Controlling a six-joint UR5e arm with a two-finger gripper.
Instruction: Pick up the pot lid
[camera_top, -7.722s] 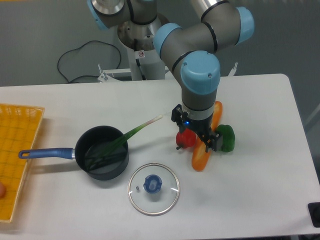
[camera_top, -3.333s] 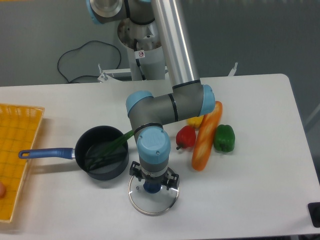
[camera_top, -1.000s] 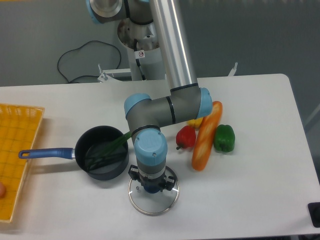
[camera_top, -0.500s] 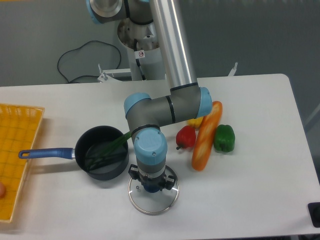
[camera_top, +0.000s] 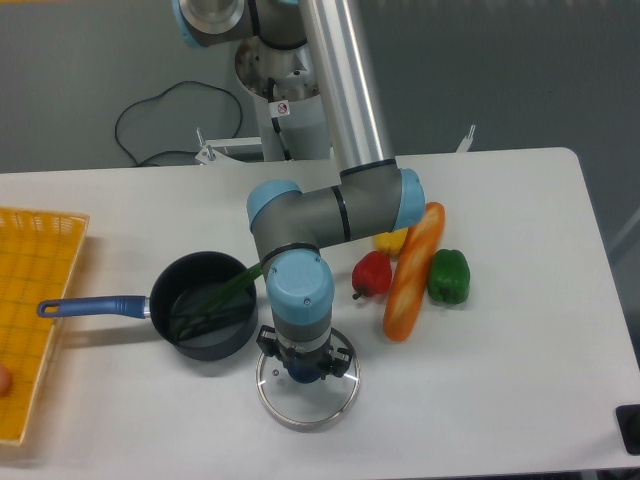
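Note:
My gripper (camera_top: 305, 356) points down over the glass pot lid (camera_top: 310, 408) at the table's front. Its fingertips are at either side of the dark blue knob (camera_top: 304, 373) in the lid's middle, and it looks shut on that knob. The exact contact is partly hidden by the gripper body. The lid's silver rim looks thicker along its near side, as though slightly raised off the table.
Left of the lid stands a black pan (camera_top: 205, 342) with a blue handle and a long green item inside. A red vegetable (camera_top: 372, 274), a long orange item (camera_top: 405, 300) and a green pepper (camera_top: 449, 277) lie behind right. A yellow crate (camera_top: 40, 300) is at the left edge.
Over the last several seconds my gripper has come down and left to the lid. Since half a second ago, gripper and knob have shifted slightly upward together in view.

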